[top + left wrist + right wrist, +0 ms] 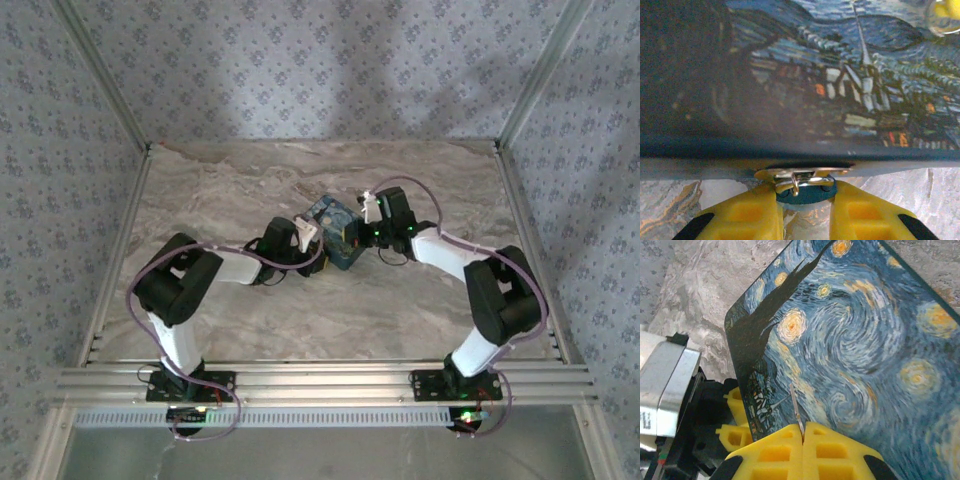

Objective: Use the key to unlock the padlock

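Seen from above, the left tool and right tool are flanking the painted box mid-counter. At the left wrist, the tool is pinching the teal padlock, metal loop against the painted box's edge directly ahead; apparently steadying it, with turning not yet done. At the right wrist, the fingers are pressing together on the key, the painted face lying just ahead.

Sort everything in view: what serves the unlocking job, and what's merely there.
Job: padlock; key, in right gripper; left gripper.
Merely there: marble tabletop; aluminium rails; patterned walls.
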You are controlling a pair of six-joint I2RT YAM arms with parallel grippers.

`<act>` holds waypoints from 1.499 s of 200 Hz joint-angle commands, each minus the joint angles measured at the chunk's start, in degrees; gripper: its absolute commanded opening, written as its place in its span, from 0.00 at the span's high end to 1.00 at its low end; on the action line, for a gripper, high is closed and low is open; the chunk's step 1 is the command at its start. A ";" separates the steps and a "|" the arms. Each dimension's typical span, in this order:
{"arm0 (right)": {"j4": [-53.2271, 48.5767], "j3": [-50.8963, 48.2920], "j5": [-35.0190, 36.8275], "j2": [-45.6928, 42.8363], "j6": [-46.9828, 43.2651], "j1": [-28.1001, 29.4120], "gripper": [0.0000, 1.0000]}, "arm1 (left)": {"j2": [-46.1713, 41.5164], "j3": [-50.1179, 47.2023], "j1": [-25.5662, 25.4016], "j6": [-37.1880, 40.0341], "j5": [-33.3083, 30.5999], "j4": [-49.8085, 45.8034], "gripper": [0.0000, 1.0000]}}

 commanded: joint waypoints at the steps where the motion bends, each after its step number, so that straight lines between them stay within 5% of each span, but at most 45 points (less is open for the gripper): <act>1: -1.37 -2.51 2.05 -5.37 -3.48 0.18 1.00 | -3.73 4.02 -0.43 -3.85 3.41 -5.62 0.79; 76: 2.03 -14.13 4.83 -19.59 -7.04 2.84 1.00 | -4.99 10.19 -0.99 -13.10 5.69 -16.31 0.84; 117: 5.55 -20.18 9.32 -23.69 -9.37 9.00 1.00 | -5.09 12.68 -1.40 -19.43 6.53 -19.76 0.83; 182: 18.48 -28.18 16.29 -20.57 -11.34 15.25 1.00 | -4.60 13.75 -1.77 -27.59 7.97 -20.38 0.83; 300: 31.61 -31.61 22.14 -13.02 -8.08 15.75 1.00 | -5.17 13.08 -3.52 -35.96 7.91 -16.88 0.84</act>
